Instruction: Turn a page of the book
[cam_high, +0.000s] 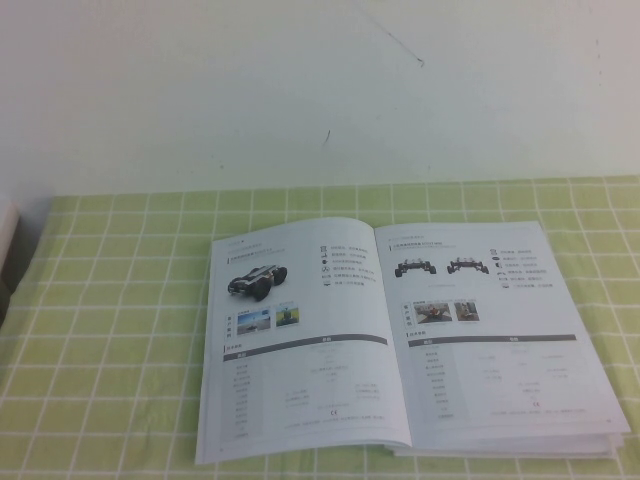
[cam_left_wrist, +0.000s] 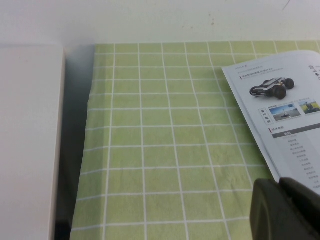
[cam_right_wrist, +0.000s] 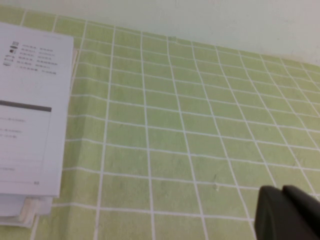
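Nearest the lens, in each wrist view, sits a dark blocky gripper tip. The right gripper hangs over bare cloth just off the book's outer edge, its two dark fingers pressed together with nothing between them. The left gripper hovers near the book's near left corner; whether its fingers are parted I cannot tell. Neither arm shows in the high view.

Out from the grippers lies the thin, glossy white softcover book, open flat on the green-and-white checked tablecloth, spine running away from the robot. Its right-hand page, white with small vehicle photos and a table, rests on a thicker stack of leaves than the left side has.

I would judge the leaves light, limp and slick (glossy paper tends to slide under a hard finger and cling to the sheet below). The best hold looks like the free outer edge or near corner of the right page, where the sheets fan slightly.

That fanning shows plainly only in the right wrist view. Only the left wrist view shows much of a pale flat slab beside the cloth; only the high view shows the whole spread.
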